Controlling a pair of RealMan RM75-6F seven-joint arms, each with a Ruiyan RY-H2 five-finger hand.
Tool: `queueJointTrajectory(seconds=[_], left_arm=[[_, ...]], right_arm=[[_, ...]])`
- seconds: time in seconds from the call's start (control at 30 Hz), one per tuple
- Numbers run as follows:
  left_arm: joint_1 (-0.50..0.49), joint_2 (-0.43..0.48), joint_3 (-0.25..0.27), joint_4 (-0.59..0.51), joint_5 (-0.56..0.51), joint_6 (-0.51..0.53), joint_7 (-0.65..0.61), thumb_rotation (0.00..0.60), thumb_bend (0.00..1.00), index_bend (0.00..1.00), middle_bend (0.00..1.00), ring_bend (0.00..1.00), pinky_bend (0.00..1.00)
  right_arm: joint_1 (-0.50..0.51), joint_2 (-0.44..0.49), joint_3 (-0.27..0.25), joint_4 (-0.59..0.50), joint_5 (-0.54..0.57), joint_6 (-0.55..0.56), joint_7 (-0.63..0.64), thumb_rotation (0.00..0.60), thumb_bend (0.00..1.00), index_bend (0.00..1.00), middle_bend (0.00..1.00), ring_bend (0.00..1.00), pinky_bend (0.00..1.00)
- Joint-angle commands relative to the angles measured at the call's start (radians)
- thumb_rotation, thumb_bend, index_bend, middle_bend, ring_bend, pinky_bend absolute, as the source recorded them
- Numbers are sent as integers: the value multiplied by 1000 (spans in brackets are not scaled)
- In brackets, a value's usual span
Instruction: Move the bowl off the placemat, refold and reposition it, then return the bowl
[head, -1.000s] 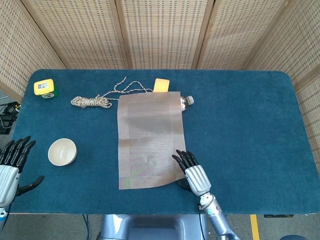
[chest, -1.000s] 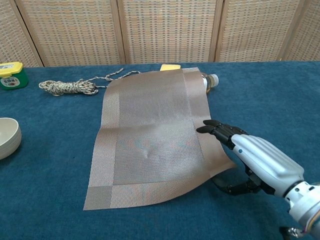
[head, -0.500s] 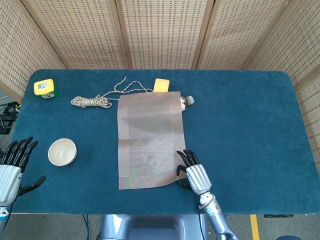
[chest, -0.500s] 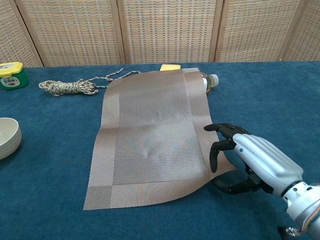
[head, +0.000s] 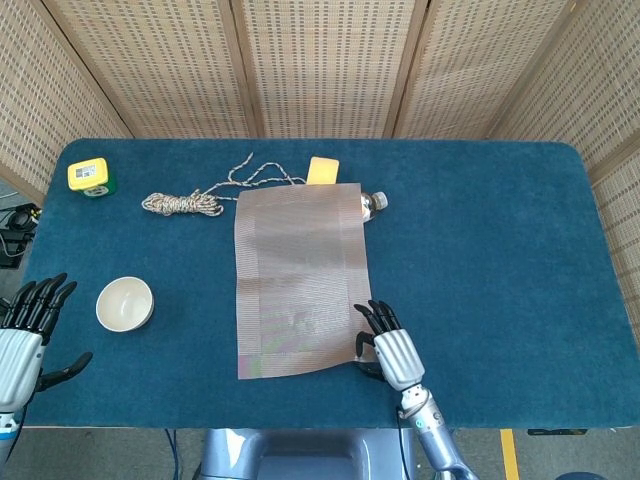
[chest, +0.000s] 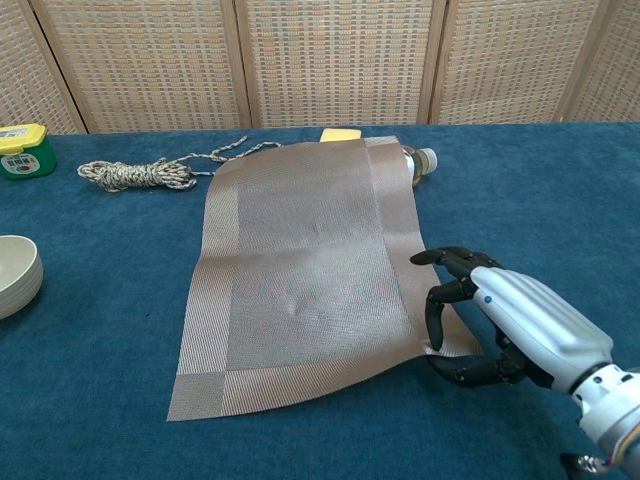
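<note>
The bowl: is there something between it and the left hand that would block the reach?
Nothing visible does. The bowl sits on bare blue table, left of the placemat, and the left hand hovers open to its left with only cloth between them. The rope lies farther back.

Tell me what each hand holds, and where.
Right hand pinches the placemat by its near right corner. Left hand holds nothing.
</note>
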Motion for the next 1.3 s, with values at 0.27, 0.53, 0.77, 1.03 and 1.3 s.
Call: queueJointTrajectory(seconds=[0.27, 0.53, 0.77, 1.03, 1.3], left_arm=[[0, -1, -2, -1, 0, -6, 5, 600, 195, 0, 0, 0, 0], [1, -3, -2, -3, 6, -7, 9, 600, 196, 0, 0, 0, 0], [2, -5, -3, -4, 9, -6, 14, 600, 195, 0, 0, 0, 0], [3, -6, -7, -3, 4, -7, 12, 600, 195, 0, 0, 0, 0], [-2, -7, -7, 1, 2, -22, 13, 600, 195, 0, 0, 0, 0]], right_arm=[[-31, 86, -27, -90, -6, 32, 0, 600, 625, 675, 182, 0, 0], [-94, 255, -70, -215, -19, 107, -9, 600, 625, 685, 185, 0, 0], [-129, 356, -77, -222, -1, 129, -15, 600, 623, 692, 185, 0, 0], [-94, 415, -8, -129, 71, 54, -2, 600, 605, 693, 184, 0, 0], [2, 453, 113, 9, 189, -100, 12, 600, 605, 695, 185, 0, 0]])
